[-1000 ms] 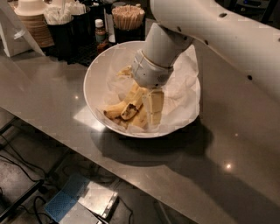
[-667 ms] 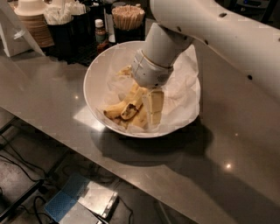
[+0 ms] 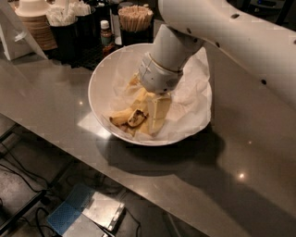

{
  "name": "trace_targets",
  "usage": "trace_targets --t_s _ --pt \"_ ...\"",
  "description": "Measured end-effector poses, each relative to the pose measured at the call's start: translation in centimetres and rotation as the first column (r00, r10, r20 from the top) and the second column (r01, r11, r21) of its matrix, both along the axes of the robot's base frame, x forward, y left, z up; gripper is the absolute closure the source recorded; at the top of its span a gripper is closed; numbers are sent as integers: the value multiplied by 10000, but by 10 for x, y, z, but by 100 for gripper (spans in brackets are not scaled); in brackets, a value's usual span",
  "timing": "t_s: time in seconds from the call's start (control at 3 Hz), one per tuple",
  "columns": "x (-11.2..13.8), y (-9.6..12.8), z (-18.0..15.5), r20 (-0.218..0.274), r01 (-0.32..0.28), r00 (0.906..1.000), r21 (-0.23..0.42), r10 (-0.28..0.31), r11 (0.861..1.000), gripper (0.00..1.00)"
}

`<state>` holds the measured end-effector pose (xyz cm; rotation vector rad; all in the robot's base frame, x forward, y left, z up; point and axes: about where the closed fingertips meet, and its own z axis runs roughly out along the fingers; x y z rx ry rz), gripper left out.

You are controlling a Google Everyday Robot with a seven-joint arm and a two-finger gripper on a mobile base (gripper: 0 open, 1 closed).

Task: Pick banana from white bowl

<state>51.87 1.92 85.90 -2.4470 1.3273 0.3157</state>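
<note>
The white bowl (image 3: 99, 83) stands on the grey counter, lined with crumpled white paper (image 3: 189, 97). A yellow banana (image 3: 122, 118) with a brown end lies in the bowl's front left part. My gripper (image 3: 149, 118) reaches down at a tilt into the bowl from the white arm (image 3: 169, 51) and sits right at the banana, touching or almost touching its right side. The wrist hides the middle of the bowl and part of the banana.
Behind the bowl stand black holders with wooden stir sticks (image 3: 135, 16), a small bottle (image 3: 107, 32), napkins (image 3: 69, 14) and a stack of brown cups (image 3: 34, 23). The counter's front edge (image 3: 69, 152) runs diagonally; below it lie cables and a floor box (image 3: 85, 213).
</note>
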Motion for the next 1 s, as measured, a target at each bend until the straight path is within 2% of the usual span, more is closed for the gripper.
trace_targets --t_s 0.67,1.0 --pt "1 0 -1 -9 23 10000 0 -23 10000 70" --pt "4 1 -5 -109 21 9999 -101 -22 9999 71"
